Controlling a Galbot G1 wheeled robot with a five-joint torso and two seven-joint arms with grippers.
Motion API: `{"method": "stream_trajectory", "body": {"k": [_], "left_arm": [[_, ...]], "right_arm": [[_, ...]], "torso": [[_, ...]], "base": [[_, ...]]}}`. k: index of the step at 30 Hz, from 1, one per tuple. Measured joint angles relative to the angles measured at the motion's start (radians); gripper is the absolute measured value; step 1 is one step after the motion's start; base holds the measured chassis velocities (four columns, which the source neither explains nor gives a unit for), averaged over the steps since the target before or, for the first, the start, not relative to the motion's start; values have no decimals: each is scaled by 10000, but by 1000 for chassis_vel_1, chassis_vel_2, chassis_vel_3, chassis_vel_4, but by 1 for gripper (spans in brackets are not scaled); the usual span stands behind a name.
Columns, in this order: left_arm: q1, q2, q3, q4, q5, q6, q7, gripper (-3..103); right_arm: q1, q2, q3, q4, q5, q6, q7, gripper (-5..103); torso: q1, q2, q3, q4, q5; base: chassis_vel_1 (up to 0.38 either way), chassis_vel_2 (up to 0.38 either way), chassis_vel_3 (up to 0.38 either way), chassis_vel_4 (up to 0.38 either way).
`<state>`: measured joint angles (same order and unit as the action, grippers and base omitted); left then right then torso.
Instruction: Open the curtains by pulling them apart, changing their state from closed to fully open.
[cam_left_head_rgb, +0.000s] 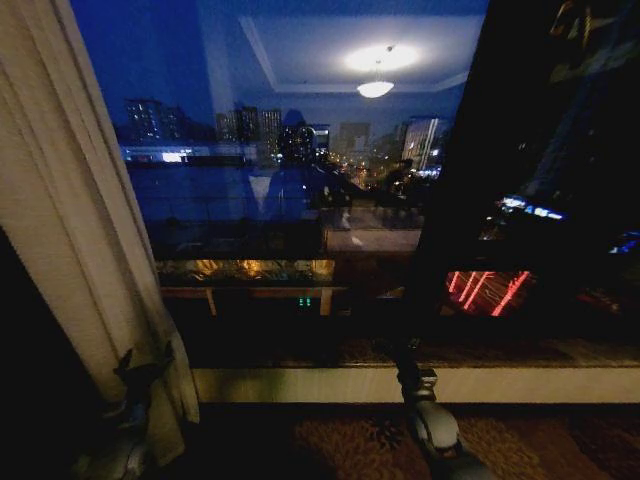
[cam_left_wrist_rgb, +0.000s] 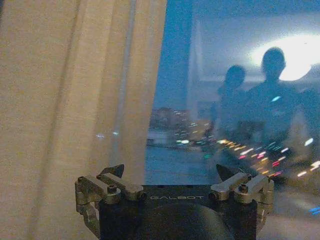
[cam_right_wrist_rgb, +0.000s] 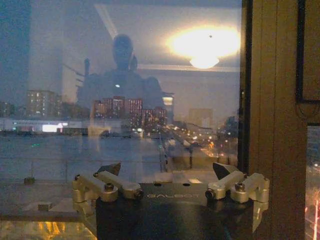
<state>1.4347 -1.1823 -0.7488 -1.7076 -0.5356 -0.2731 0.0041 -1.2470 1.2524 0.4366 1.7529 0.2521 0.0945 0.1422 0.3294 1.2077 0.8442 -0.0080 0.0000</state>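
Curtains (cam_left_head_rgb: 70, 200) cream, pleated, gathered beside window (cam_left_head_rgb: 300, 150)

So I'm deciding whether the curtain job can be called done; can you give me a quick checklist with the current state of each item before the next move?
1. Left curtain drawn to the side: ok, it is bunched at the left edge of the window.
2. Right side of the glass uncovered: cannot tell, that side is dark in the head view; the right wrist view shows a bare window frame.
3. Left gripper free of fabric: ok, open, with the curtain beside its finger.
4. Right gripper empty: ok, open, facing the glass.
5. Middle of the window clear: ok, city lights and room reflections show.
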Motion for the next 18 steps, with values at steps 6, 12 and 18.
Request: {"method": "stream_trajectory", "body": {"k": [6,12,18], "left_arm": [[255,-422,244,-883,-264,371,187,100],[328,-641,752,-1097,341,471,-106,100],[214,-640,927,-718,625,208,-27,100]], "right_arm": [[0,0,0,0,0,0,0,100],[0,0,0,0,0,0,0,100],[0,0,-1,0,0,0,0,100]], "torso": [[0,0,1,-1,0],[0,-1,1,0,0],[0,-3,2,-1,-1]], "base": [[0,0,0,0],[0,0,0,0],[0,0,0,0]]}}
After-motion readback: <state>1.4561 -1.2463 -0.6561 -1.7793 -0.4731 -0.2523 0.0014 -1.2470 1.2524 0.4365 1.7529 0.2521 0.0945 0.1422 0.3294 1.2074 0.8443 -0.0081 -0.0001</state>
